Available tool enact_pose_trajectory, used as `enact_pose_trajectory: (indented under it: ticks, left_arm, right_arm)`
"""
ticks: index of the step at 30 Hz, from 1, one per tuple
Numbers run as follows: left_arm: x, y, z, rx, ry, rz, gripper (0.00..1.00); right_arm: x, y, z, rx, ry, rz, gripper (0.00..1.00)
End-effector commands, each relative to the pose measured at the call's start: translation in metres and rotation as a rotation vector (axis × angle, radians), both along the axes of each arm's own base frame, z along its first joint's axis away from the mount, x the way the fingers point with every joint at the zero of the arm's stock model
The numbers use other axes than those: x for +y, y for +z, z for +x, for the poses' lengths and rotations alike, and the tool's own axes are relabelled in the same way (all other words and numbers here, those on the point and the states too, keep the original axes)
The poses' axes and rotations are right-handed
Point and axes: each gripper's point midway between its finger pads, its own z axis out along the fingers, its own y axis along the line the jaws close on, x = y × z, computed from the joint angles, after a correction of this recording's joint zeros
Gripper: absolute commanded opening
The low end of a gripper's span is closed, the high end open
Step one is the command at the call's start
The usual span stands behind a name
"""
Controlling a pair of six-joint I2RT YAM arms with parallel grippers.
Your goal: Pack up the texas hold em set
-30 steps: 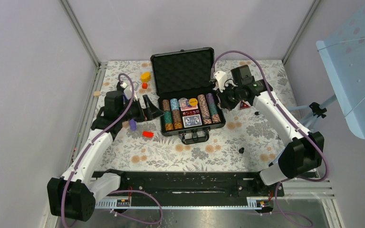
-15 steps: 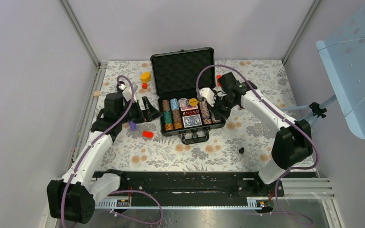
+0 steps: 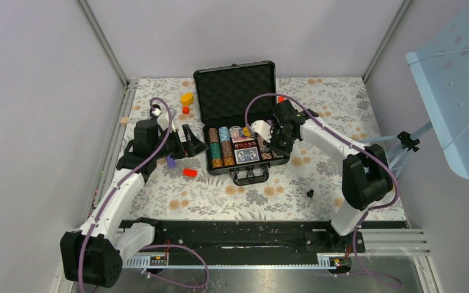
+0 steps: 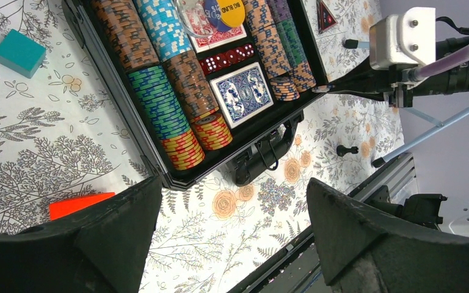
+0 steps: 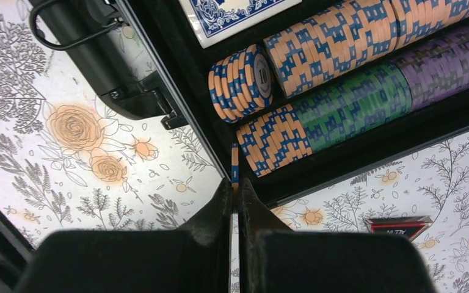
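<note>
The black hard case (image 3: 235, 91) lies open mid-table, foam lid up at the back. Rows of striped poker chips (image 3: 220, 149) and a blue card deck (image 3: 246, 155) fill its base, and its handle (image 3: 248, 177) faces the near edge. My right gripper (image 3: 273, 145) hangs over the case's right chip rows. In the right wrist view it (image 5: 234, 186) is shut on one orange-and-blue poker chip (image 5: 235, 166), held edge-on above the case's near right corner, beside a short loose stack (image 5: 241, 82). My left gripper (image 3: 199, 141) is open and empty left of the case; it also shows in the left wrist view (image 4: 232, 189).
A yellow block (image 3: 187, 97), a small red block (image 3: 185, 110), a red block (image 3: 190, 172) and a purple piece (image 3: 170, 161) lie left of the case. A teal block (image 4: 19, 53) shows by the case's left wall. A small black part (image 3: 309, 193) lies front right.
My right arm has come down and turned over the case's right side, gripper still shut. The left arm has not moved.
</note>
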Motion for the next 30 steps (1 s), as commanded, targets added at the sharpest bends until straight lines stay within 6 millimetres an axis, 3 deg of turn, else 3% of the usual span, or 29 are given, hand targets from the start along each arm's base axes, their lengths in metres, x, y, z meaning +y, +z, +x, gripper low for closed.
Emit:
enact_pose_trajectory:
  ticks: [1,14,22,30]
  left_arm:
    - [0.004,0.007,0.006,-0.051,0.016,0.012,0.88]
    - [0.005,0.005,0.007,-0.041,0.02,0.015,0.88]
    - [0.004,0.005,0.007,-0.035,0.014,0.002,0.88]
    - [0.004,0.004,0.007,-0.034,0.015,0.002,0.88]
  right_arm:
    - [-0.002,0.002,0.018,-0.06,0.027,-0.046,0.0]
    - [-0.004,-0.01,0.029,-0.091,0.06,-0.081,0.0]
    - [-0.014,-0.017,0.063,-0.252,0.048,-0.159,0.0]
    - [-0.011,-0.008,0.083,-0.404,0.087,-0.143,0.0]
